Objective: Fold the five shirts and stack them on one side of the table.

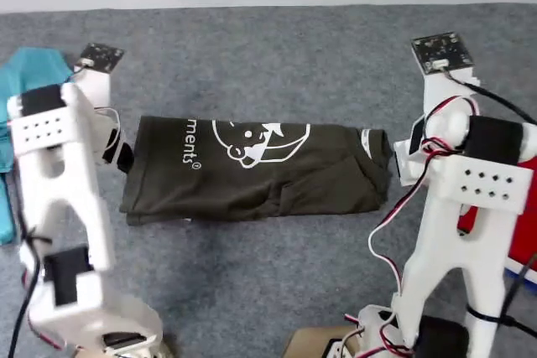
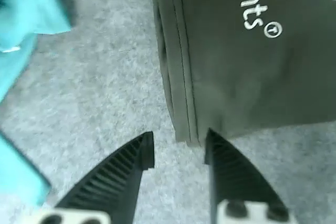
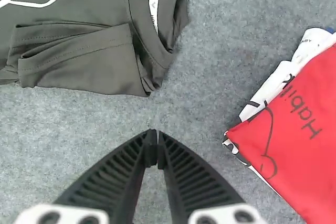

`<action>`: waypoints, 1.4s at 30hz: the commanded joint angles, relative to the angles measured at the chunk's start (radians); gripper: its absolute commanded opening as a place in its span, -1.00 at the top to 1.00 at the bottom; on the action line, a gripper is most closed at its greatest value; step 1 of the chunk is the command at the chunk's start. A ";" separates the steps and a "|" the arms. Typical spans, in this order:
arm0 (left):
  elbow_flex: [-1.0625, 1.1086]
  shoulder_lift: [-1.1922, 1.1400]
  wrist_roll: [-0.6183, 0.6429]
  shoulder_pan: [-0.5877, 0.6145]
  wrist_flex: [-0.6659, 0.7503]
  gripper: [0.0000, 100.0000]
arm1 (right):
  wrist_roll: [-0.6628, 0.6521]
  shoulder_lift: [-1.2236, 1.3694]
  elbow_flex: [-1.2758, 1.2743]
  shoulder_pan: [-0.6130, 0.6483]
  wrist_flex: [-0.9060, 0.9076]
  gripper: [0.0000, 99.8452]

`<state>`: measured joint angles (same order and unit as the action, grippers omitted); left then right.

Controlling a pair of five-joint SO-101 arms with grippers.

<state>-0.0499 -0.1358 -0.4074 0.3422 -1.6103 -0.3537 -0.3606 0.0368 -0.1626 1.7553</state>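
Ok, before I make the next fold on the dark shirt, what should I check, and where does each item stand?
1. The left gripper is open: ok.
2. The dark shirt has its hem corner between the left fingers: whether they touch it, cannot tell.
3. The right gripper is open: not ok, it is shut.
4. The right gripper is at the collar: not ok, it is over bare carpet, apart from the shirt.
5. The sleeve is folded in at the collar end: ok.
6. The teal shirt is apart from the dark shirt: ok.
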 commanded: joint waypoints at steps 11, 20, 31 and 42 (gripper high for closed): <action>-0.562 -0.580 -0.117 0.003 -0.063 0.56 | 0.000 -0.076 0.003 -0.159 0.035 0.98; -0.928 -0.913 -0.109 -0.011 -0.143 0.57 | -0.015 -0.068 0.005 -0.170 0.031 0.98; -0.898 -0.947 -0.078 -0.031 -0.146 0.99 | -0.057 -0.068 0.005 -0.171 -0.024 0.98; -0.750 -0.674 -0.078 -0.080 -0.147 0.99 | -0.055 -0.076 0.006 -0.174 -0.039 0.98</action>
<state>-0.8554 -0.9720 -0.4979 0.2869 -1.7346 -0.3997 -0.3974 0.0368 -0.3222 1.7323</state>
